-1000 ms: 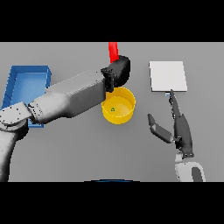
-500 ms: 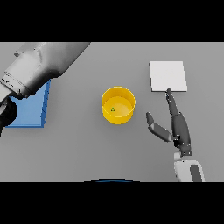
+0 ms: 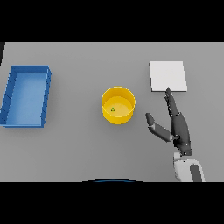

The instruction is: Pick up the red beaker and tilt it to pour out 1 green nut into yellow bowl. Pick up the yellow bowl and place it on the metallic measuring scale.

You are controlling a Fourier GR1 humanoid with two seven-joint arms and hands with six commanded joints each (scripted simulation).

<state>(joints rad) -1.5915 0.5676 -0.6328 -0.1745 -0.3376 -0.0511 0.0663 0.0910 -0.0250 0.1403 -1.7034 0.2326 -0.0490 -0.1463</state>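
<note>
Nearby, blue tray (image 3: 26, 96) sits left of yellow bowl (image 3: 118, 105).

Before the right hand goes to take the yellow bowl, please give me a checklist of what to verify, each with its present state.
1. Green nut is inside the yellow bowl: ok.
2. Bowl stands upright on the table, apart from the blue tray: ok.
3. Right hand is open, thumb toward the bowl, not touching it: ok.
4. Measuring scale has nothing lying on it: ok.
5. Left hand is out of the way: ok, it does not show in the view.
6. Red beaker is put away safely: cannot tell, it is not in view.
</note>
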